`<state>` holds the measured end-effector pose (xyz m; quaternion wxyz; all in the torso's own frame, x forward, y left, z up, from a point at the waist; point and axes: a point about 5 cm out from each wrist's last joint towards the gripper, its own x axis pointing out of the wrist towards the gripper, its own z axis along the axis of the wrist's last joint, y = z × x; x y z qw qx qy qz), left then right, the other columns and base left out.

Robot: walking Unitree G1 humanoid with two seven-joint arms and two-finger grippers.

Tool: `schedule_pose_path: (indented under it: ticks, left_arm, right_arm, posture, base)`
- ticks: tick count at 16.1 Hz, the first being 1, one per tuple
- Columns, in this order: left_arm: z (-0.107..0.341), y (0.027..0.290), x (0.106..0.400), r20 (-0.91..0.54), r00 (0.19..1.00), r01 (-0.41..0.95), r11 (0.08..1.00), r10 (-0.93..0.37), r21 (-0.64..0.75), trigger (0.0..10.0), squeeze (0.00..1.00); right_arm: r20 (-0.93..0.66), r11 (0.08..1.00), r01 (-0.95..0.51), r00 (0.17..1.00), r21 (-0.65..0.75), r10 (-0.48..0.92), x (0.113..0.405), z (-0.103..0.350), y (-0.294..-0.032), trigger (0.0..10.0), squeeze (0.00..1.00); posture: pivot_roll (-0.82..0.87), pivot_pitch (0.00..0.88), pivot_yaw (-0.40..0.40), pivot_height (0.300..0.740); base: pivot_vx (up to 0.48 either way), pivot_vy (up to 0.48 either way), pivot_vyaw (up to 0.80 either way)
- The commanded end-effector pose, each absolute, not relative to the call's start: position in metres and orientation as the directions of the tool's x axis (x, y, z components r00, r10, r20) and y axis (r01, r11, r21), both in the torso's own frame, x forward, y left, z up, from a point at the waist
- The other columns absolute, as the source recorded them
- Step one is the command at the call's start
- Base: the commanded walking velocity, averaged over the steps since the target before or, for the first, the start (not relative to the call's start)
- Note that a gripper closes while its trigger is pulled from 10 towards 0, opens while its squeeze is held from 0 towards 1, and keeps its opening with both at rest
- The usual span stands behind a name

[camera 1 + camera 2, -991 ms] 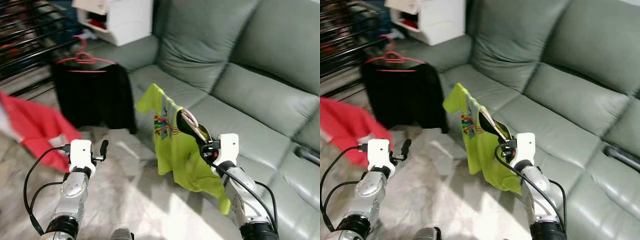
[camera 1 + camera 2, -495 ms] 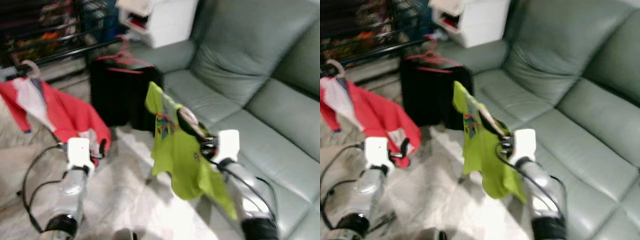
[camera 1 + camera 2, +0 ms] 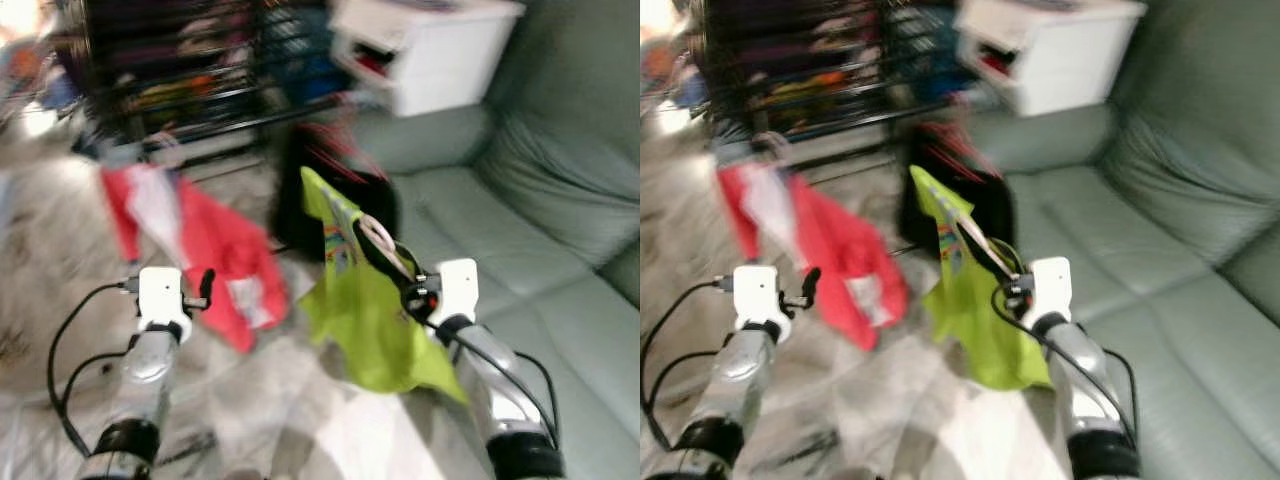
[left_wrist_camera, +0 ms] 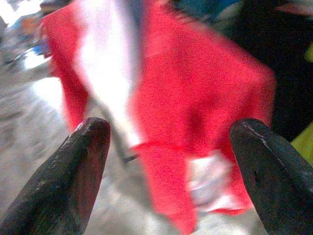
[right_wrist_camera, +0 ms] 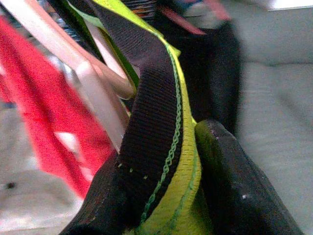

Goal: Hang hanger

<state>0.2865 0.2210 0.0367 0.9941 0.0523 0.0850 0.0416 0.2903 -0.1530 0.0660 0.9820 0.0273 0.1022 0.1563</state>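
Observation:
My right gripper (image 3: 398, 278) is shut on the black collar of a lime-green shirt (image 3: 365, 310) that hangs on a pale pink hanger (image 3: 377, 233); the hanger's hook stands just above the fingers. In the right wrist view the collar (image 5: 156, 127) sits pinched between the black fingers (image 5: 234, 196). My left gripper (image 3: 204, 289) is held out at waist height, open and holding nothing; the left wrist view has its two fingertips (image 4: 78, 171) wide apart before a red garment (image 4: 195, 122). The picture is blurred.
A red and white garment (image 3: 215, 240) and a black garment on a red hanger (image 3: 335, 175) hang from a dark drying rack (image 3: 170, 70) ahead. A grey-green sofa (image 3: 520, 190) runs along the right, with a white cabinet (image 3: 430, 50) behind it. Pale marble floor lies below.
The camera has swung left: sofa slid right, the rack and red garment came toward the middle. Both arms keep their pose, the right still holding the shirt.

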Motion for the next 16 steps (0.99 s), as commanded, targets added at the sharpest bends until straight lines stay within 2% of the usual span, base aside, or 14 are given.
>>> schedule_pose_path:
  ticks: [1,7,12,16]
  left_arm:
    - [0.040,0.218,0.291,-0.162,0.982,-0.077,0.990,0.095,0.118,10.0,0.00]
    - [0.042,0.214,0.292,-0.141,0.985,-0.079,0.990,0.095,0.114,10.0,0.00]
    - [0.043,0.216,0.292,-0.146,0.984,-0.085,0.989,0.102,0.120,10.0,0.00]
    - [0.042,0.217,0.292,-0.164,0.980,-0.094,0.987,0.115,0.130,10.0,0.00]
  right_arm:
    - [-0.158,0.944,-0.319,0.931,0.083,0.328,0.294,0.074,-0.152,10.0,0.00]
    - [-0.151,0.960,-0.262,0.950,0.095,0.274,0.308,0.082,-0.150,10.0,0.00]
    - [-0.258,0.974,-0.202,0.940,0.099,0.222,0.309,0.068,-0.149,10.0,0.00]
    - [-0.339,0.997,-0.070,0.938,0.030,0.076,0.311,0.059,-0.168,10.0,0.00]
  posture:
    - [-0.03,0.000,0.020,0.740]
    - [-0.03,0.000,0.020,0.740]
    - [-0.02,0.000,0.022,0.740]
    - [-0.02,0.000,0.024,0.740]
  base:
    - [0.000,0.000,0.40]
    - [0.252,0.000,0.00]
    - [0.388,0.270,0.00]
    - [0.081,0.000,0.00]
